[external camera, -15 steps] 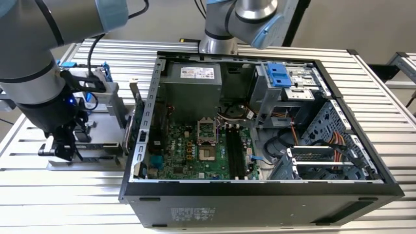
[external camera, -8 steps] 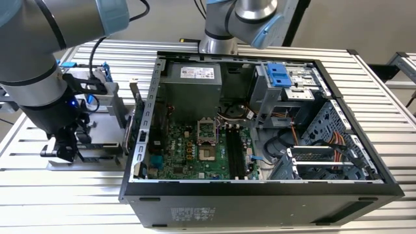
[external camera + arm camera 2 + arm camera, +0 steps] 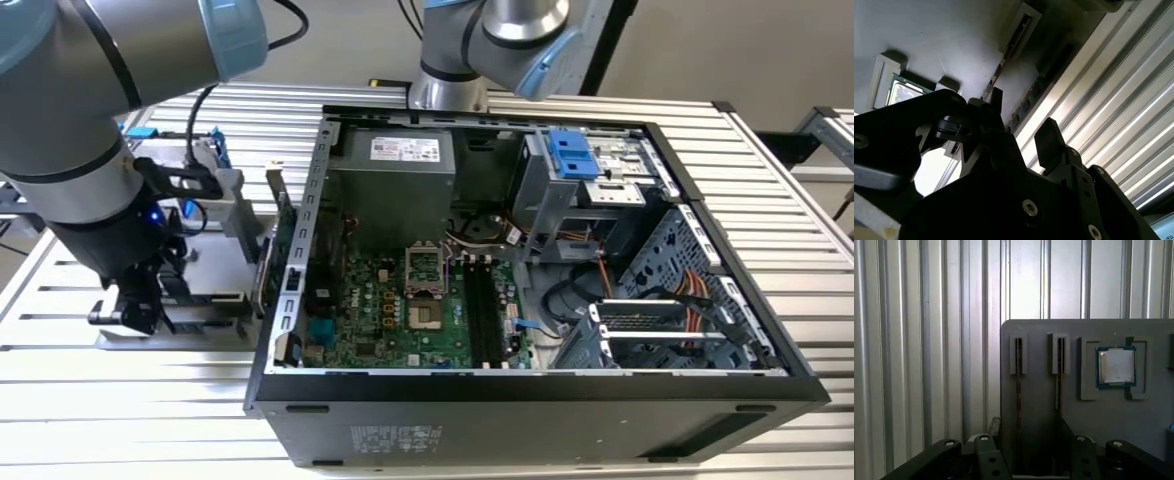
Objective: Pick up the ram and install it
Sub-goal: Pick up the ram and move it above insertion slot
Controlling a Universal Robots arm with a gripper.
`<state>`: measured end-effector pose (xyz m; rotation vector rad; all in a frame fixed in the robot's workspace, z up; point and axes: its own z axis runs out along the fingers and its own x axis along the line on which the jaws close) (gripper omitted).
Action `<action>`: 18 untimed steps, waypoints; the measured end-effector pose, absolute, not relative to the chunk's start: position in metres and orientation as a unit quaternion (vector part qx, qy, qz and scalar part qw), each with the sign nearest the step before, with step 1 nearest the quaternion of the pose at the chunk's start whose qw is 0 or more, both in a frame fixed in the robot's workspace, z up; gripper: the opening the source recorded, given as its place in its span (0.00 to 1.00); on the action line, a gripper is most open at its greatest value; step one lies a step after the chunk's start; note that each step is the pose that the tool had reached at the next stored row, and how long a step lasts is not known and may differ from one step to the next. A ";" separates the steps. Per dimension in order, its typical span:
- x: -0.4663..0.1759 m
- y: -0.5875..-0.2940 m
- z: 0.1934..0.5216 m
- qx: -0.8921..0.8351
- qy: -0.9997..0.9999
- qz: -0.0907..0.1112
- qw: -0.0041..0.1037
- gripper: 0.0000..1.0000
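Note:
The ram [image 3: 1018, 385] stands on edge in a slot of the grey holder [image 3: 1094, 415] and shows as a thin dark strip; in the second wrist view the ram [image 3: 995, 75] is a thin brownish line. My gripper [image 3: 1029, 427] is open just above the holder, with one black finger on each side of that slot. In the second wrist view the gripper [image 3: 1021, 122] has its fingertips [image 3: 1049, 140] apart, with nothing held. In the exterior view the gripper [image 3: 140, 305] hangs over the holder [image 3: 200, 330], on the exterior view's left of the open computer case [image 3: 534, 400]. The black motherboard slots [image 3: 486, 310] lie inside the case.
A second slot [image 3: 1059, 370] runs beside the first. A square silver processor [image 3: 1116, 366] sits in a pocket of the holder. A second arm [image 3: 494, 40] stands behind the case. A blue drive bracket [image 3: 574, 155] and cables [image 3: 667, 300] fill the case's far side. The table [image 3: 134, 420] is ribbed metal.

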<state>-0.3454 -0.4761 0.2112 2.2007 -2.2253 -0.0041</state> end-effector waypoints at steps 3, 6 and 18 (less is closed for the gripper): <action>-0.346 -0.476 0.208 0.703 -0.711 -0.001 0.006 1.00; -0.346 -0.476 0.206 0.703 -0.711 -0.001 0.006 1.00; -0.346 -0.484 0.199 0.703 -0.711 -0.001 0.006 1.00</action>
